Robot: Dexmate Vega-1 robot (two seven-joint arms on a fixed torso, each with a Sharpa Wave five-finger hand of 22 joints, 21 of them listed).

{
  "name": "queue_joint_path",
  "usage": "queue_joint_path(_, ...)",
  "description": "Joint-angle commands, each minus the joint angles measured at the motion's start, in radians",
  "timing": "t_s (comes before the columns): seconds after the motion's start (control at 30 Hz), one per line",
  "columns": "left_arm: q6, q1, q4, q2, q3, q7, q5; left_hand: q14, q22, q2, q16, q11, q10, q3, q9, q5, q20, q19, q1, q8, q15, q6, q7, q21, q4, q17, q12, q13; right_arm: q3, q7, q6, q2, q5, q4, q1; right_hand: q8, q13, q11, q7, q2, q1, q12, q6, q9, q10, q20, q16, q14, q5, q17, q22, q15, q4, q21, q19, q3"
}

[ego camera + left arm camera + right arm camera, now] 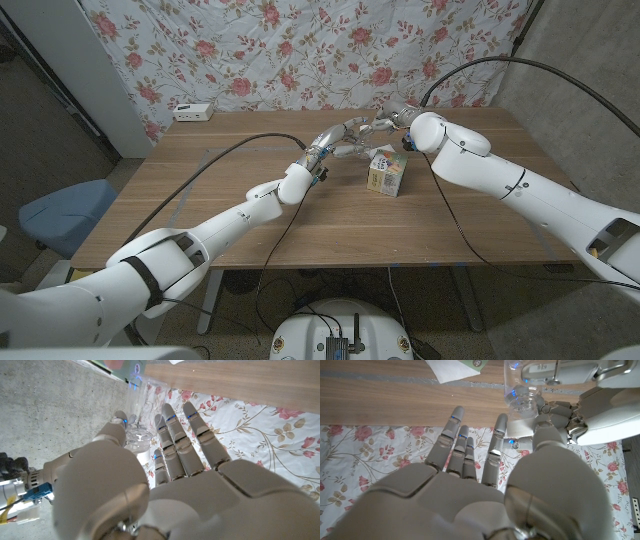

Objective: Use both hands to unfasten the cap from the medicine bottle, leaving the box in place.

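Seen from the head camera, looking down on a wooden table (300, 220) with a flowered cloth (300, 50) hanging behind it. Reaching in from the lower left and lower right, both white arms, meeting above the far middle of the table. Raised there, the left hand (340, 135) and right hand (395, 118), fingertips close together, just behind and above a small box (385, 172). Standing upright on the tabletop, that box, pale with green and yellow print, touched by neither hand.

Seen from the left wrist camera: a clear medicine bottle (137, 430) off the table, sitting between the left thumb on one side and the straight, close-set fingers (175, 445) on the other, so gripped by the left hand. Seen from the right wrist camera: one rounded end of the same bottle just beyond the right hand's thumb and nearest finger, the other fingers stretched out and slightly apart. Cannot tell whether the right hand actually touches or grips that end, nor whether the cap is on it.

Also on the table, a small white device (192, 111) at the far left corner, well apart from the box. Beside the table's left edge, a blue chair seat (60, 215)
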Motion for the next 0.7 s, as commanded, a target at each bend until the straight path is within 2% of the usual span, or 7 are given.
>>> queue_joint_path(0.03, -0.002, 0.002, -0.005, 0.004, -0.003, 0.003, 0.002, 0.003, 0.003, 0.012, 0.001, -0.059, 0.065, 0.005, 0.003, 0.005, -0.004, -0.004, 0.005, 0.002, -0.044, 0.002, -0.005, 0.000, 0.000, 0.004, 0.008, 0.002, 0.009, -0.020, -0.008, -0.003, 0.007, -0.016, -0.011, 0.010, -0.001, 0.004, 0.002, -0.001, 0.009, 0.004, 0.009, 0.002, 0.008, -0.001, 0.002, 0.004, 0.004, 0.002, 0.001, -0.004, 0.002, 0.005, 0.004, 0.010)
queue_joint_path(0.27, 0.009, 0.013, -0.028, 0.015, -0.008, 0.009, 0.008, 0.003, 0.003, 0.011, 0.001, -0.059, 0.063, 0.005, 0.003, 0.005, -0.004, -0.005, 0.004, 0.001, -0.048, -0.001, -0.004, -0.001, 0.000, 0.004, 0.007, 0.002, 0.016, -0.031, -0.017, -0.011, 0.007, -0.033, -0.018, 0.010, -0.001, 0.005, 0.002, -0.001, 0.009, 0.003, 0.007, 0.001, 0.009, -0.002, 0.001, 0.004, 0.004, 0.002, 0.001, -0.005, 0.003, 0.004, 0.005, 0.011)
queue_joint_path(0.7, 0.067, 0.062, -0.131, 0.064, -0.035, 0.010, 0.020, 0.002, 0.003, 0.010, 0.000, -0.059, 0.062, 0.007, 0.003, 0.005, -0.005, -0.010, 0.005, 0.000, -0.051, -0.004, -0.007, -0.002, -0.001, 0.004, 0.007, 0.003, 0.026, -0.060, -0.020, -0.015, 0.005, -0.043, -0.032, 0.011, -0.002, 0.004, 0.002, -0.001, 0.008, 0.002, 0.005, -0.001, 0.010, -0.002, 0.000, 0.006, 0.003, 0.002, 0.001, -0.004, 0.006, 0.002, 0.005, 0.012)
